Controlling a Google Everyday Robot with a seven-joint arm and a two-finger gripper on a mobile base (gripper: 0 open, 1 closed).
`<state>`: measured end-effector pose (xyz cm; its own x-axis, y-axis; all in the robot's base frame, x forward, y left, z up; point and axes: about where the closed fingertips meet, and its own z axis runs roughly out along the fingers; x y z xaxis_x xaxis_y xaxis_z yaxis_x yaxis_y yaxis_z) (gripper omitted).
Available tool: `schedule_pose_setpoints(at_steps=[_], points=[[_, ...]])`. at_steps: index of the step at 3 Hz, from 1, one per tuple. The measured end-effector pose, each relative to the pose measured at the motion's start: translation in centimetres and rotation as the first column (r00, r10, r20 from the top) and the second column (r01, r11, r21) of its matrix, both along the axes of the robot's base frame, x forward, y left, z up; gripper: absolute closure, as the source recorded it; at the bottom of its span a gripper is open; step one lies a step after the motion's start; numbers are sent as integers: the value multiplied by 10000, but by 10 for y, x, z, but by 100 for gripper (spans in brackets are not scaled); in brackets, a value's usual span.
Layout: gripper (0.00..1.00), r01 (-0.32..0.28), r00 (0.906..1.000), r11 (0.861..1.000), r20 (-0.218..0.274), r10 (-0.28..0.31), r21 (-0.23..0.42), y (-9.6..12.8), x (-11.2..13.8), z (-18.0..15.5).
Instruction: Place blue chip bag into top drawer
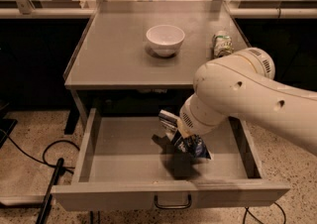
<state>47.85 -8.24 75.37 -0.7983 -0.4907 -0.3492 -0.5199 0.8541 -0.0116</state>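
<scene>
Blue chip bag (194, 146) hangs clamped in claw (169, 125) just above top drawer (124, 196) floor, so placing step; next: lower a bit, then release.

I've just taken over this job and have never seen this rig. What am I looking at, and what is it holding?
One camera looks down on a grey table. The big white shape coming in from the right is the robot's single arm. Its gripper is down inside the open top drawer, shut on the blue chip bag, which seems to hang clear of the drawer floor. On the tabletop sit a white bowl and a can.
</scene>
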Motion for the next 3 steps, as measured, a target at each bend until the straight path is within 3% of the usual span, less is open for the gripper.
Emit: schedule_pose_setpoints(at_steps=[1, 3], points=[[100, -51, 10000, 9995, -18, 52, 302, 11, 9, -6], [100, -326, 9994, 9896, 156, 307, 1401, 58, 22, -16]])
